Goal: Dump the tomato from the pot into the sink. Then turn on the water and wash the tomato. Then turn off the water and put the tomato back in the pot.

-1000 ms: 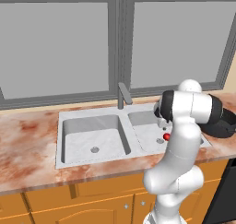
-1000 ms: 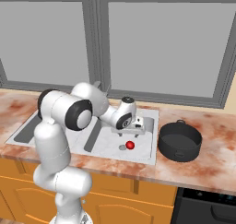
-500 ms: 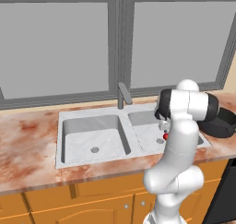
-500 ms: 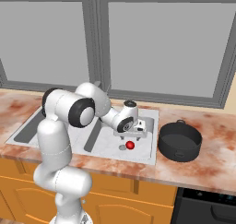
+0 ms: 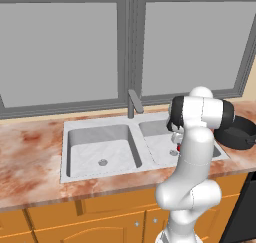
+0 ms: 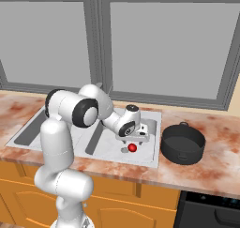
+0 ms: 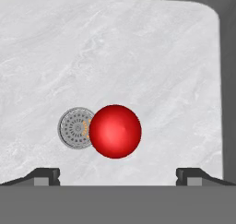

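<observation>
The tomato (image 7: 115, 131), a glossy red ball, lies on the floor of the sink's right basin (image 6: 110, 147), touching the round drain (image 7: 77, 127). My gripper (image 7: 117, 177) hovers just above it, open, its two dark fingertips (image 7: 46, 174) spread wider than the tomato with nothing between them. From the right base camera the gripper (image 6: 138, 139) hangs low in the basin, right over the tomato (image 6: 132, 148). The black pot (image 6: 183, 142) stands upright on the counter to the right of the sink. From the left, my arm hides most of the tomato (image 5: 178, 148) and part of the pot (image 5: 241, 132).
The grey faucet (image 5: 134, 103) rises behind the divider between the two basins. The left basin (image 5: 102, 149) has its own drain (image 5: 103, 162). Marbled reddish counter (image 5: 30, 152) surrounds the sink, a window wall stands behind it, and a dark stove edge (image 6: 211, 203) is at the right.
The hand has sunk lower into the right basin and come closer over the tomato. The tomato and the pot have stayed put, and the jaws are still wide apart.
</observation>
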Robot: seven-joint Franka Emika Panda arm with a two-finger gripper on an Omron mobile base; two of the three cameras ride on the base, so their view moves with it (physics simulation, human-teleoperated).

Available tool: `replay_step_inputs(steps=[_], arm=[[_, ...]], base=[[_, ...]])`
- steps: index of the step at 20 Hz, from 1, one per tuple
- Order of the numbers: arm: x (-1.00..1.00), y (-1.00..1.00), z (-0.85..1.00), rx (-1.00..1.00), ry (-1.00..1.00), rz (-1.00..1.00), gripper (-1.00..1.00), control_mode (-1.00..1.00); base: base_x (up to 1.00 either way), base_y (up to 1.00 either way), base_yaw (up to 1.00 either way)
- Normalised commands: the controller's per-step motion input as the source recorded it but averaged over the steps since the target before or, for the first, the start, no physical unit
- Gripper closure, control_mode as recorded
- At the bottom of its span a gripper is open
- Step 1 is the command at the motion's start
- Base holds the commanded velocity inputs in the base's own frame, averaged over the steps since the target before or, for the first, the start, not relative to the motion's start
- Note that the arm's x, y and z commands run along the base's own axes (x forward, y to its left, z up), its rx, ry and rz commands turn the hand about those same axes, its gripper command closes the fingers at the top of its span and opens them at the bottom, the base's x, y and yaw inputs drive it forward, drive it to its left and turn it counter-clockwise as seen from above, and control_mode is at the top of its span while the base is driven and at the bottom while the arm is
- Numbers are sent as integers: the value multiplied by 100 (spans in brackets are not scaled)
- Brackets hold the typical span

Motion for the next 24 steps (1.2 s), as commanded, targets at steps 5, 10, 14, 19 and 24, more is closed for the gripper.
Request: replay_step_inputs(steps=[5, 10, 14, 19, 24], arm=[[8, 0, -13, 0, 0, 0, -100, -100], [6, 0, -17, 0, 0, 0, -100, -100], [2, 0, -18, 0, 0, 0, -100, -100], [2, 0, -20, 0, 0, 0, -100, -100], [4, 0, -24, 0, 1, 0, -100, -100]], base=[[0, 0, 0], [0, 0, 0], [0, 0, 0], [0, 0, 0], [0, 0, 0]])
